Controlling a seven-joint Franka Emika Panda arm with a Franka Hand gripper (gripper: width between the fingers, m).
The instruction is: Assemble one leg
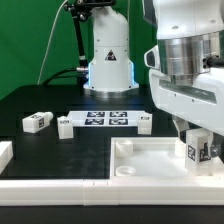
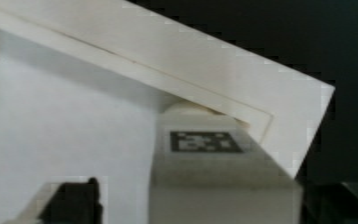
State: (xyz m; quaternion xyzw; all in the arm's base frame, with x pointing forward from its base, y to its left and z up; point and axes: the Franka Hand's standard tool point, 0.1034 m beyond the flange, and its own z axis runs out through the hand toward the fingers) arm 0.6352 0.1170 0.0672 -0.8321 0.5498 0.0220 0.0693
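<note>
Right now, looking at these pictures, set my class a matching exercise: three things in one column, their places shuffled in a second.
Things:
1. leg
2. marker board
3. white tray

Places:
A. flat on the black table, behind the tray
B. at the front of the exterior view, below the arm
C. between the fingers of the end effector

Pairs: 1-C, 2-A, 3-B

Hand (image 1: 197, 150) fingertips visible on either side of tagged leg (image 1: 194, 152); arm cropped at frame top/right.
</note>
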